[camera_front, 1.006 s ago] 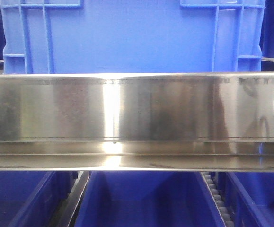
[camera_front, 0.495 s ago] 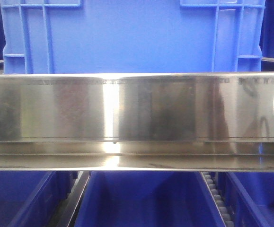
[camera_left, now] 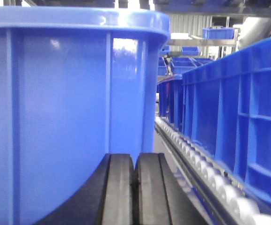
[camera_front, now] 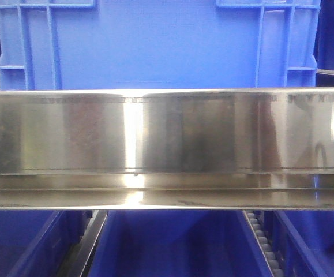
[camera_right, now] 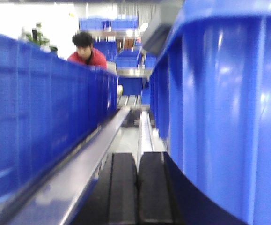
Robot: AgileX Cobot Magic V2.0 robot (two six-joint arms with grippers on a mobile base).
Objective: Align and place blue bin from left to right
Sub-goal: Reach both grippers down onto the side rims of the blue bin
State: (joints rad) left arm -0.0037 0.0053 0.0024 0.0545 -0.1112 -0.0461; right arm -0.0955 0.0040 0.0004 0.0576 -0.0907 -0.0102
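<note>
Front cam: bright mid-blue plastic crate (camera_front: 155, 46), flat wall w/ raised vertical corner ribs, sits behind shiny steel rail (camera_front: 167, 133); L wrist: left gripper (camera_left: 135, 187) pads pressed together beside crate wall; R wrist: right gripper (camera_right: 137, 187) likewise closed, empty.

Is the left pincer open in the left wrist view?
No, the left pincer is shut, its black pads touching with no gap.

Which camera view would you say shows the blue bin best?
The front view: the blue bin shows the full width of its front wall, both ribbed corners, above the steel rail. Each wrist view shows close bin walls on both sides, one likely this bin's.
</note>
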